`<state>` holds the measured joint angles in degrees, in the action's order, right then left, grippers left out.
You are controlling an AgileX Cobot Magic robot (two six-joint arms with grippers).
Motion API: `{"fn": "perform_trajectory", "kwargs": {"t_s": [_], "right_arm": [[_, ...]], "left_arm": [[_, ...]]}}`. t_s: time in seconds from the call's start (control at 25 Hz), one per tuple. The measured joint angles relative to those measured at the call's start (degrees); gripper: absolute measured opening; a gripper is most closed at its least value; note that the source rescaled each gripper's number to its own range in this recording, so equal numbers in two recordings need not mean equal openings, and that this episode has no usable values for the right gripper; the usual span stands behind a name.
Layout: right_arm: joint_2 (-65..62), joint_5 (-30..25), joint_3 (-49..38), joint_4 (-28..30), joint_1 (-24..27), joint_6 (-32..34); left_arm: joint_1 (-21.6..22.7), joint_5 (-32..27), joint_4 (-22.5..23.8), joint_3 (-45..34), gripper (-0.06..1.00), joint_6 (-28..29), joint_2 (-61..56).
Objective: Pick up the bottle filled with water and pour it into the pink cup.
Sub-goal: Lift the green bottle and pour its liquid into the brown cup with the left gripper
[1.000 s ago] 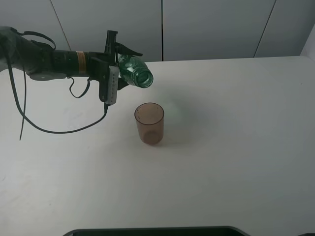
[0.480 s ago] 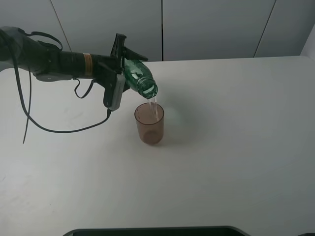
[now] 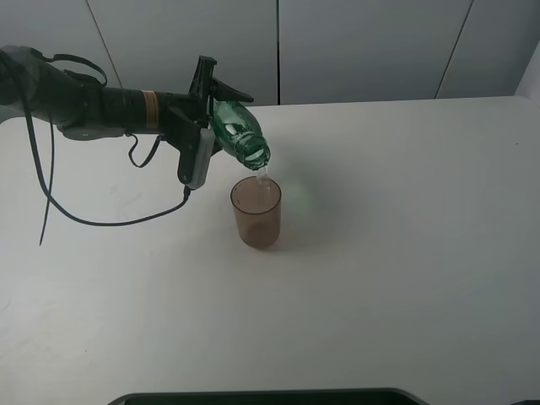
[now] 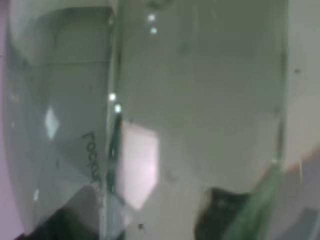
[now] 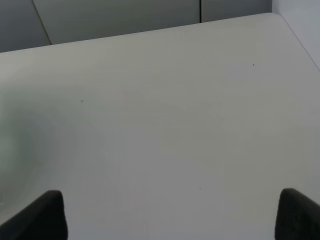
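The clear green bottle (image 3: 238, 135) is held tilted, with its open mouth pointing down just above the rim of the pink cup (image 3: 256, 211). A thin trickle of water falls from the mouth into the cup. My left gripper (image 3: 218, 105) is shut on the bottle's body. The cup stands upright on the white table (image 3: 405, 253). In the left wrist view the bottle (image 4: 190, 100) fills the frame at close range. My right gripper (image 5: 172, 220) is open and empty over bare table; only its dark fingertips (image 5: 50, 215) show, and it is out of the high view.
A black cable (image 3: 101, 224) hangs from the left arm and loops over the table to the left of the cup. A dark edge (image 3: 270, 396) runs along the front of the high view. Grey wall panels stand behind the table's far edge.
The left gripper tipped the bottle's mouth further down over the cup and water began to pour. Since half a second ago the stream has thinned to a trickle.
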<state>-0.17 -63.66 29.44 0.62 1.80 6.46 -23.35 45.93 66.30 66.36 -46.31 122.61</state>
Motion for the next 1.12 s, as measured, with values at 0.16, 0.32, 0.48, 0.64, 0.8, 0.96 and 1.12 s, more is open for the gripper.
{"fn": "perform_trajectory", "kwargs": {"t_s": [0.16, 0.32, 0.48, 0.64, 0.8, 0.96, 1.12], "right_arm": [[0.00, 0.00, 0.00, 0.00, 0.00, 0.00], [0.00, 0.00, 0.00, 0.00, 0.00, 0.00], [0.00, 0.00, 0.00, 0.00, 0.00, 0.00], [0.00, 0.00, 0.00, 0.00, 0.00, 0.00], [0.00, 0.00, 0.00, 0.00, 0.00, 0.00], [0.00, 0.00, 0.00, 0.00, 0.00, 0.00], [0.00, 0.00, 0.00, 0.00, 0.00, 0.00]], "left_arm": [[0.00, 0.00, -0.13, 0.00, 0.02, -0.35, 0.00], [0.00, 0.00, -0.51, 0.00, 0.02, -1.28, 0.00], [0.00, 0.00, -0.50, 0.00, 0.02, -1.78, 0.00], [0.00, 0.00, -0.50, 0.00, 0.02, -1.78, 0.00], [0.00, 0.00, -0.60, 0.00, 0.02, -2.13, 0.00], [0.00, 0.00, -0.60, 0.00, 0.02, -2.27, 0.00], [0.00, 0.00, -0.84, 0.00, 0.02, -3.35, 0.00]]}}
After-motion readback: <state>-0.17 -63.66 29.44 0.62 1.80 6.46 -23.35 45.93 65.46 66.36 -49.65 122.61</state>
